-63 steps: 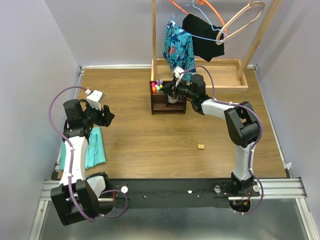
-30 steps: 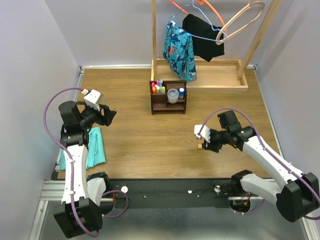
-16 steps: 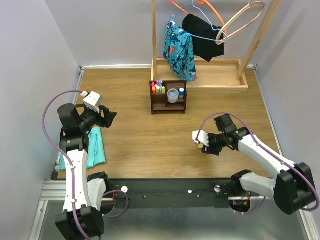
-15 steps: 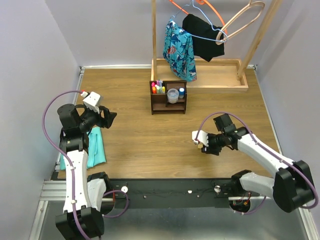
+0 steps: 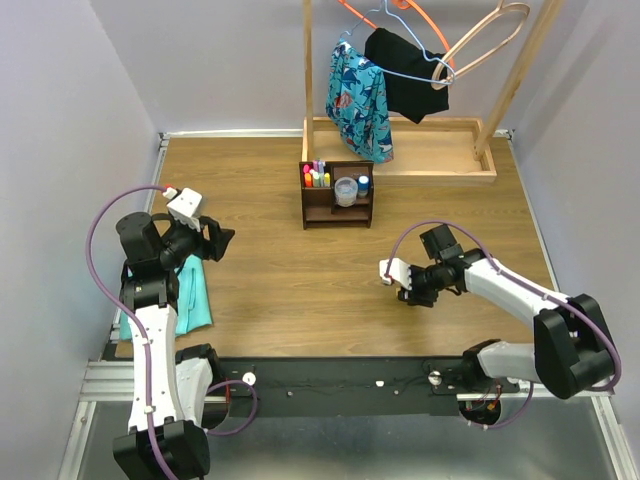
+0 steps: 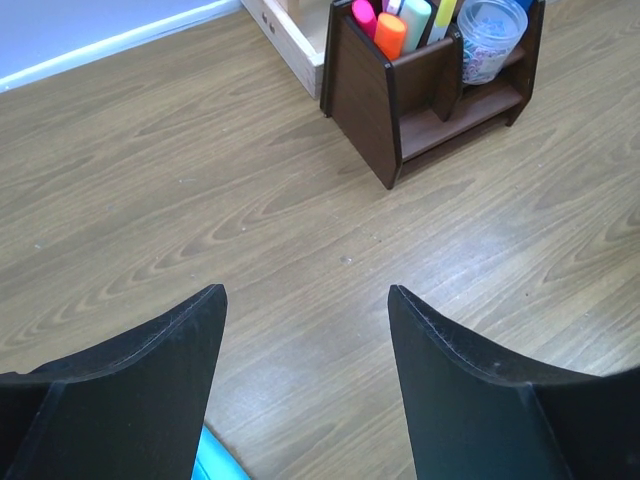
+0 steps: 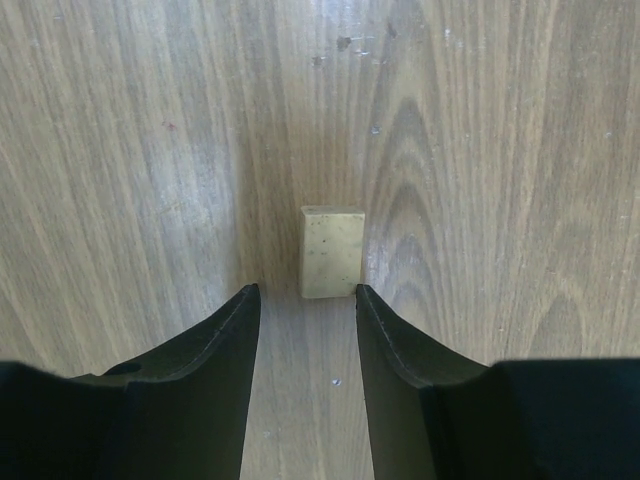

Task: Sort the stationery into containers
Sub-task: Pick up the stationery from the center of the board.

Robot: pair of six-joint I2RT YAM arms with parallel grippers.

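The dark brown desk organizer (image 5: 337,208) stands at the table's back middle; it also shows in the left wrist view (image 6: 372,100). Markers and highlighters (image 5: 316,177) (image 6: 392,30) stand in its left compartment. The clear round tub (image 5: 346,189) (image 6: 487,35) sits in its right one. The tan eraser (image 7: 332,252) lies flat on the table, just ahead of my right gripper's (image 7: 306,292) open fingertips, close to the right one. In the top view my right gripper (image 5: 406,287) covers the eraser. My left gripper (image 5: 215,240) (image 6: 305,292) is open and empty, above bare wood at the left.
A teal folded cloth (image 5: 190,295) lies at the left edge under my left arm. A clothes rack with a light wooden tray (image 5: 420,172) and hanging clothes (image 5: 358,95) stands behind the organizer. Walls close in on three sides.
My right arm left the organizer, swung to the front right and came down over the eraser, then edged slightly left. My left arm barely shifted.
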